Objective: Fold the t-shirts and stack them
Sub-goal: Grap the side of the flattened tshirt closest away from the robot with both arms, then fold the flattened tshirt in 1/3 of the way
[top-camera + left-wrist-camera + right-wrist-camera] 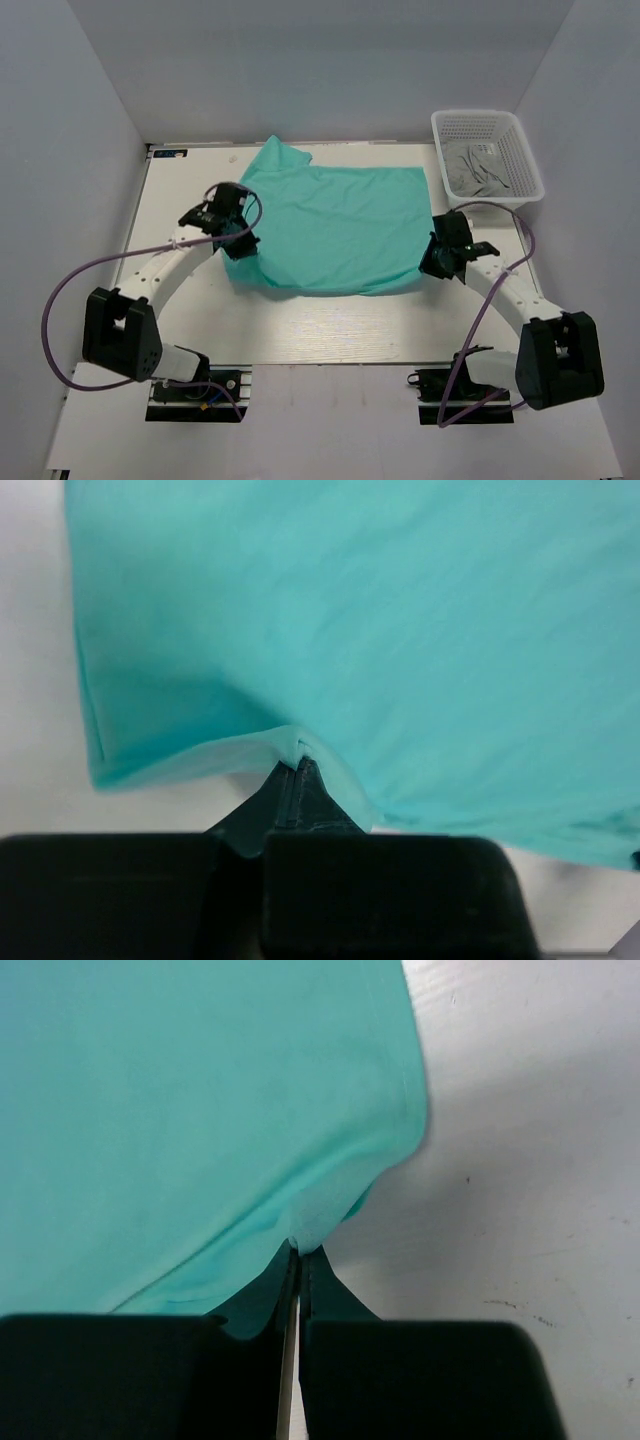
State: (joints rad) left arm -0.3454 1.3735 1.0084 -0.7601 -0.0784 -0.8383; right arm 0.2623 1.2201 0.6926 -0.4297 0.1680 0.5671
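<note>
We see the t-shirt [335,225] spread mid-table, between the two arms. It is thin teal-green cloth, matte and soft, lying mostly flat with shallow wrinkles. The outline is roughly rectangular, with one pointed flap sticking out at the far-left corner. The near-left corner sags in a loose fold.

The left gripper [240,243] sits on that near-left edge. In the left wrist view its black fingers are pressed together on a raised pleat of the hem, and the cloth tents up to a small peak at the tips. The right gripper [432,262] is at the near-right corner. In the right wrist view its fingers are clenched on the stitched hem, with only a hairline slit between them, and the rounded corner of the cloth drapes off to the side.

The table [330,330] is pale, smooth board with faint scuffs. The white plastic mesh basket [470,113] stands at the far right, apart from the shirt. It holds crumpled grey cloth [478,170].
</note>
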